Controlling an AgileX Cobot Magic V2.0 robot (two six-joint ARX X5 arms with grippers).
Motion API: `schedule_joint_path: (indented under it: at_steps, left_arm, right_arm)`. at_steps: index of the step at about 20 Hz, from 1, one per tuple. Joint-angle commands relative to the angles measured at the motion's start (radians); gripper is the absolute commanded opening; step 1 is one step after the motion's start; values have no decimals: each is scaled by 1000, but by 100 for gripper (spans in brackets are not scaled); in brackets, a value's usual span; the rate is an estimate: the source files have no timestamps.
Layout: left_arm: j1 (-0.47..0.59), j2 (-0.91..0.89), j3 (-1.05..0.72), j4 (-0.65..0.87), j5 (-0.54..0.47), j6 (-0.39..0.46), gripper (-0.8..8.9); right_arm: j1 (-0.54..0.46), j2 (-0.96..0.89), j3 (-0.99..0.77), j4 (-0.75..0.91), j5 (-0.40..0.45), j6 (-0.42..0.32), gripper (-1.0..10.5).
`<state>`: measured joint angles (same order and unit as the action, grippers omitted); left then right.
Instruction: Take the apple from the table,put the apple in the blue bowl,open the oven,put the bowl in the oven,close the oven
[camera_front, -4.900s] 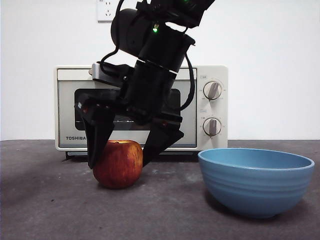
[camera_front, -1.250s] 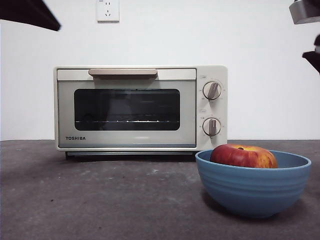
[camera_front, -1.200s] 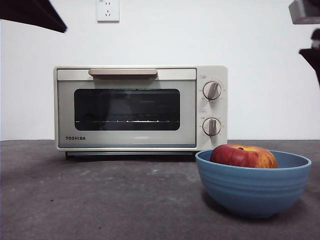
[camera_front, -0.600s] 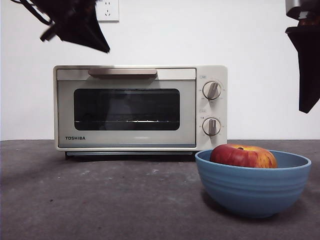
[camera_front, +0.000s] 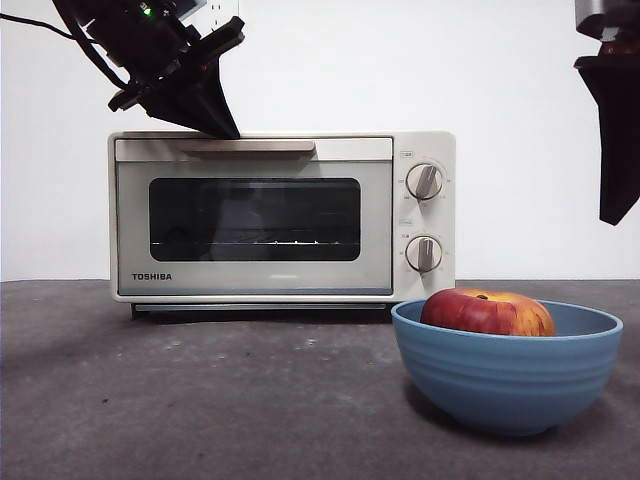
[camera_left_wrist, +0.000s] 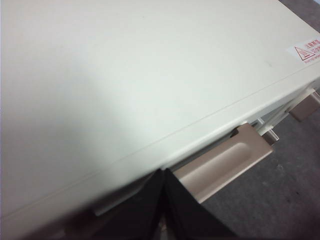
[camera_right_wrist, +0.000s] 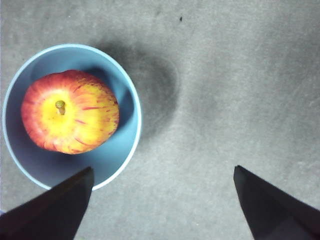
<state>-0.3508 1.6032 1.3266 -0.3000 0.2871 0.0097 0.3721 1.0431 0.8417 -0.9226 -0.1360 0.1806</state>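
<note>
The apple (camera_front: 487, 312) lies inside the blue bowl (camera_front: 508, 377), its red and yellow top showing above the rim in the front view, and the bowl stands on the dark grey table (camera_front: 200, 400) in front of the right end of the oven (camera_front: 282, 217), below the two round knobs (camera_front: 425, 181). The cream-white TOSHIBA oven has its door shut, the beige bar handle (camera_front: 260, 146) lying flat along the top of the door and the wire rack faintly visible through the dark glass. A black gripper comes in from the upper left, its tip at the oven's top edge near the middle of the handle (the wrist views make this the left gripper (camera_front: 215, 118)), and a black jaw of the right gripper (camera_front: 618, 140) hangs at the right edge of the view, well above the bowl. A white wall socket (camera_front: 222, 12) shows on the wall behind. In the left wrist view the oven's pale top (camera_left_wrist: 150, 75) fills most of the frame, with a warning sticker (camera_left_wrist: 306, 50) at its far corner; the left gripper (camera_left_wrist: 164, 210) has its two jaws pressed together with nothing between them, poised right by the middle of the handle (camera_left_wrist: 227, 162). In the right wrist view the right gripper (camera_right_wrist: 162, 205) is spread wide and holds nothing, looking straight down on the table (camera_right_wrist: 225, 90), with the bowl (camera_right_wrist: 115, 155) partly beneath one jaw and the apple (camera_right_wrist: 70, 111) resting stem up in it.
</note>
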Motion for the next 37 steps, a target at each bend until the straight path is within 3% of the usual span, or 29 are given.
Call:
schedule_joint_path:
  at_steps: [1, 10, 14, 21, 27, 30, 34, 37]
  left_arm:
    - [-20, 49, -2, -101, -14, 14, 7]
    - [-154, 48, -2, -460, -13, 17, 7]
    - [-179, 42, -2, -552, -13, 25, 7]
    - [-165, -114, -2, -519, 10, 23, 7]
    - [-80, -364, -39, -470, 12, -3, 7]
    - [-23, -498, -137, -467, 13, -4, 7]
    - [71, -692, -339, -415, 135, -52, 7]
    - [105, -803, -441, -418, 151, -77, 7]
  right_arm:
    - [3, 7, 2, 10, -2, -16, 445]
    - [3, 7, 2, 10, -3, -21, 445]
    - [3, 8, 2, 10, -30, -20, 445]
    - [1, 10, 2, 24, -48, -8, 424]
    - [-2, 82, 1, 76, -51, -6, 397]
    - [-2, 145, 1, 119, -72, -8, 395]
    - [-2, 235, 0, 165, -78, -13, 379]
    - [-2, 284, -6, 187, -77, -14, 352]
